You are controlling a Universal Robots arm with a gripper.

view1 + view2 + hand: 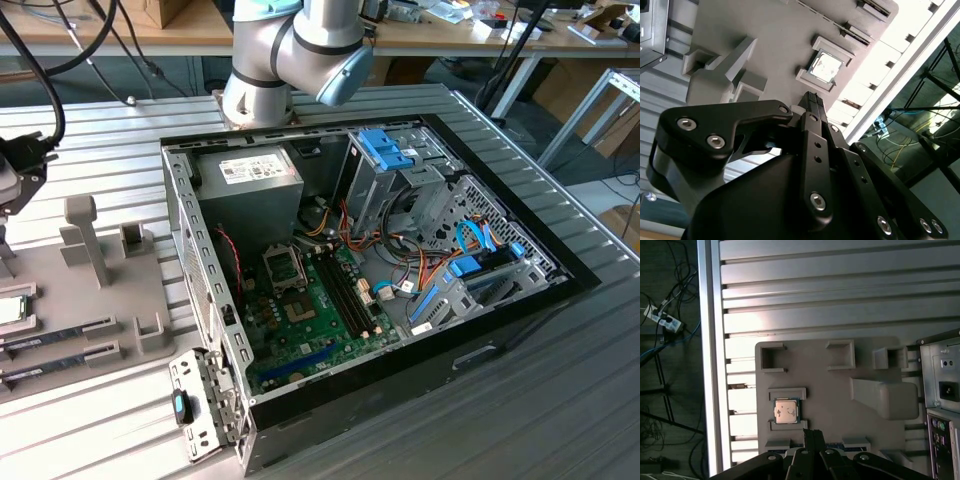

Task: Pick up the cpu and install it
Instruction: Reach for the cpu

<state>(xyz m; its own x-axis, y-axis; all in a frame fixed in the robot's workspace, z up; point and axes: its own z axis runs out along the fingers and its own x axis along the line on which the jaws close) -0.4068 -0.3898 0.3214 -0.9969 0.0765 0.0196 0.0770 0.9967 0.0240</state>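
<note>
Your claw (812, 432) hung closed and empty near the one cpu (786, 411) on the grey tray (835, 395); two memory sticks (62, 333) lay on that tray too.

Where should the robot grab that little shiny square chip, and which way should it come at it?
Probably from straight above, pinching two opposite side edges. The cpu lies flat, silver top up, on a grey tray. Raised lips hug two of its sides, so the other two edges, left free, look easiest to pinch.
</note>
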